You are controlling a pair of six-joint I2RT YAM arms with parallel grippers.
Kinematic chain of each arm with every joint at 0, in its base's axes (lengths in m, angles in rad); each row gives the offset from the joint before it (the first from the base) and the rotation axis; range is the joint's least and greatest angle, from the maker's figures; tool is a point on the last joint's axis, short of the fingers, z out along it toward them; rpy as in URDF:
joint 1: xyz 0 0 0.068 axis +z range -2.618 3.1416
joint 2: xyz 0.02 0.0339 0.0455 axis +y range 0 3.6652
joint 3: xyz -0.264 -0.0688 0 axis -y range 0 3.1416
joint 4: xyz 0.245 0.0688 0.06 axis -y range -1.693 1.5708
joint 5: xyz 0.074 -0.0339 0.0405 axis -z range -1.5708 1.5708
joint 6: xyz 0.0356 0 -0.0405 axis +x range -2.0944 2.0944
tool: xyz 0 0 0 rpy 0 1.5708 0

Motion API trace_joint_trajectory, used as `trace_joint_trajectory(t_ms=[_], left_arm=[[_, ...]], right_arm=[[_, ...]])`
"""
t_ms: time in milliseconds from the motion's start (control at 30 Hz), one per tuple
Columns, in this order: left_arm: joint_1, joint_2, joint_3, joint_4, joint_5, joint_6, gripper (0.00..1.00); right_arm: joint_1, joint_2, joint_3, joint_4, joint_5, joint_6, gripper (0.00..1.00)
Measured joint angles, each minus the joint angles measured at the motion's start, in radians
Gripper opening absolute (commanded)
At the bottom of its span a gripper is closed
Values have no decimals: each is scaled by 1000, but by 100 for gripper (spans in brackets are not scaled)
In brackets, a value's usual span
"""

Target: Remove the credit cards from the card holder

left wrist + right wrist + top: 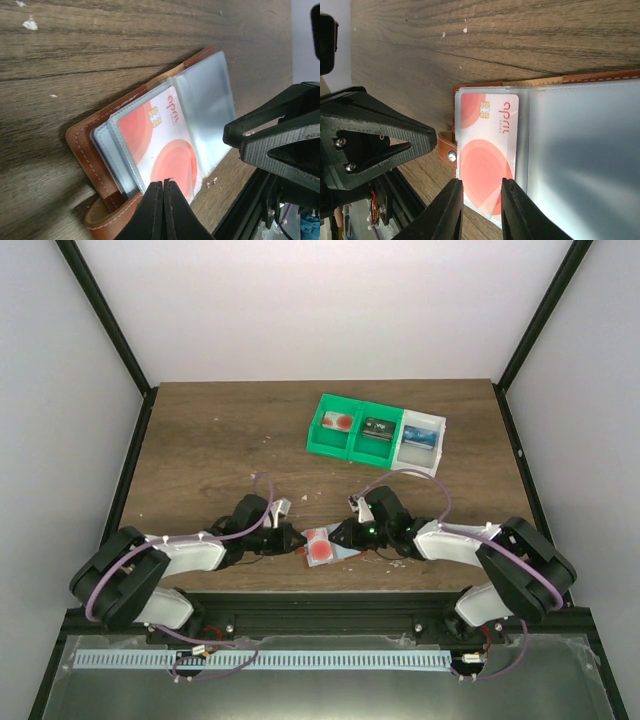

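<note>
- The card holder (80, 145) lies open on the tabletop (75, 50), near its front edge and between the two arms.
- A white card (487, 150) with red round marks sits in one of the holder's clear inner sleeves.
- The left tool (163, 186) has its fingers pressed together at the holder's leather edge; I cannot tell whether they pinch anything.
- The right tool (481, 184) is spread, with one finger on each side of the card's end.
- Green and white bins (314, 432) stand well apart from the holder, toward the back.
</note>
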Motion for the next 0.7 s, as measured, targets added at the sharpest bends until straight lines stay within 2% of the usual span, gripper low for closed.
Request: trace_joint_trajectory(t_ms=[300,700], left_arm=[[0,102,2,37,3,14,0],[0,134,11,65,16,34,0]], right_arm=[[1,58,0,23,-6,-18,23],[1,156,24,67,-24,-25,20]])
